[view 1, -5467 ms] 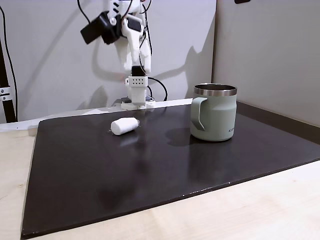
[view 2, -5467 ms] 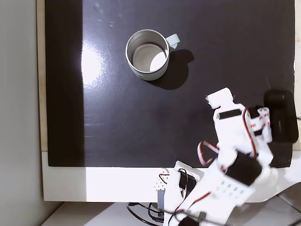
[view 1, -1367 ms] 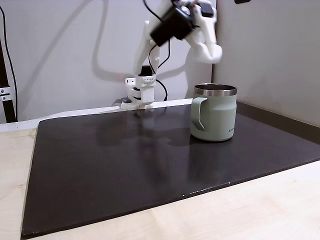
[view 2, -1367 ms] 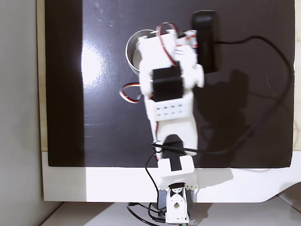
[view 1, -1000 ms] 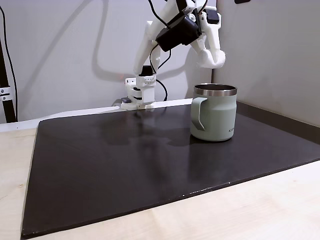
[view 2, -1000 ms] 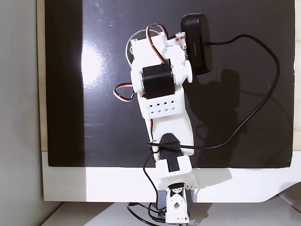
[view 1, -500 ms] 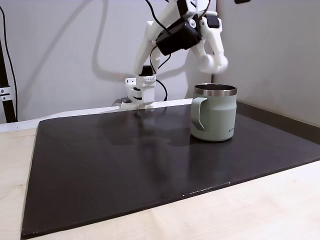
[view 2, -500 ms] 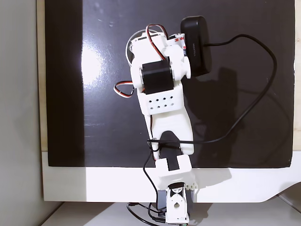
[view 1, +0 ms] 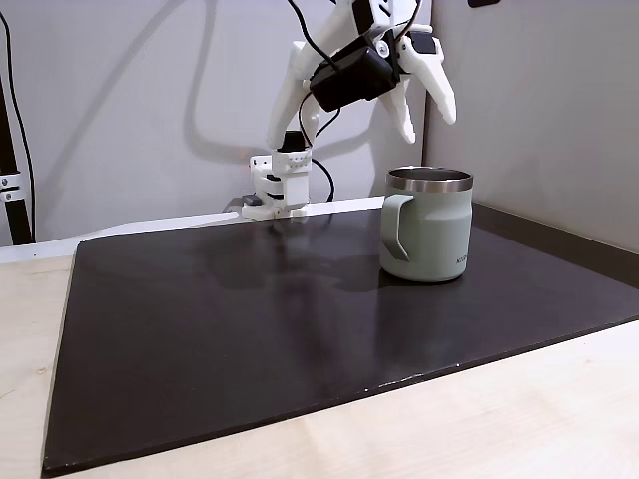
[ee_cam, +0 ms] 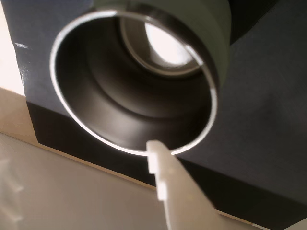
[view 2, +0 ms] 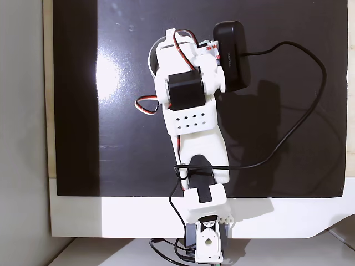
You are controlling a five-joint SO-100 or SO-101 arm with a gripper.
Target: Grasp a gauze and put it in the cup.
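The cup (view 1: 429, 235), a pale green mug with a steel rim, stands on the black mat at the right in a fixed view. My gripper (view 1: 430, 128) hangs just above its mouth, open, with nothing between the spread fingers. In the wrist view I look straight down into the cup (ee_cam: 110, 96); a blurred white patch on its bottom looks like the gauze (ee_cam: 168, 45). One white finger (ee_cam: 165, 187) reaches in from below, near the rim. From above, the arm covers the cup except for a sliver of rim (view 2: 151, 62).
The black mat (view 1: 250, 329) lies on a light wooden table (view 1: 499, 429). The arm's base (view 1: 280, 190) stands at the mat's far edge. A black camera (view 2: 230, 52) with its cable rides beside the wrist. A grey wall (view 1: 539, 110) rises behind the cup.
Half a second ago the gripper held the white gauze above the cup. The fingers have now spread apart and the gauze is gone from between them.
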